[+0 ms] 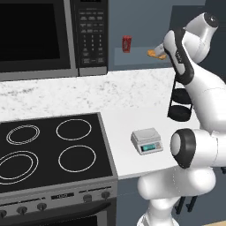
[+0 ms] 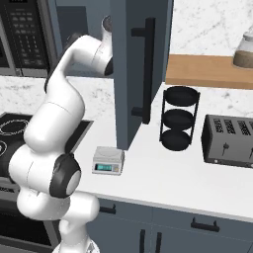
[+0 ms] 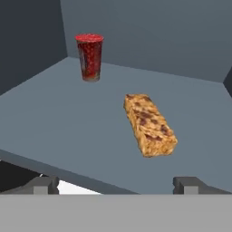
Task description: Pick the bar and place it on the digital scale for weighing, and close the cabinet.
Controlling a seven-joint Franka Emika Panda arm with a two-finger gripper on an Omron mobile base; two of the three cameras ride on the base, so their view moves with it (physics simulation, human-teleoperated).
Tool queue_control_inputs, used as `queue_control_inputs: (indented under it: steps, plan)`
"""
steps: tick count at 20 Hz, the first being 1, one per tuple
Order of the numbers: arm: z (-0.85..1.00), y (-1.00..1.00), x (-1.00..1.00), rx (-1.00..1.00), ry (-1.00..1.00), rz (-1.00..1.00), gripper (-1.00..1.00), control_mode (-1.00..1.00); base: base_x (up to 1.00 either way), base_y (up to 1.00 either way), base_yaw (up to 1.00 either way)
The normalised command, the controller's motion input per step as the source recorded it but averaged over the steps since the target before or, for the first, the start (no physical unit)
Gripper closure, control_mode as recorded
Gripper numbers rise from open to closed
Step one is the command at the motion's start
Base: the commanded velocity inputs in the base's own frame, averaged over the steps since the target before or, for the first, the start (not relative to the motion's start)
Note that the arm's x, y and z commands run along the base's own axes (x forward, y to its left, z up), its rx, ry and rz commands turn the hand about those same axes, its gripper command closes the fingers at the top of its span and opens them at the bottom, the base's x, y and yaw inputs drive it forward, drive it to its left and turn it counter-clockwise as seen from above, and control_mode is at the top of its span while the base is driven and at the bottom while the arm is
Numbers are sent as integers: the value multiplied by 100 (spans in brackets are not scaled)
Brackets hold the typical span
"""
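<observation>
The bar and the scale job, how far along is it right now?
Nothing is finished yet. The bar lies on the cabinet shelf near the red can, ungrasped. In hand: the gripper, jaws spread, is lined up just short of the bar. Left: grasp it, set it on the digital scale, whose platform is bare, then shut the cabinet, whose door stands open.
</observation>
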Motion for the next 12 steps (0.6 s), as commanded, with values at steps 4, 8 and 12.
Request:
queue_control_inputs:
  steps: [4, 8, 12]
  plan:
    - [-10, 0, 45, 0, 0, 0, -100, -100, 0, 0, 0]
    - [-2, 0, 35, 0, 0, 0, -100, -100, 0, 0, 0]
    - [0, 0, 46, 0, 2, 0, -100, -100, 0, 0, 0]
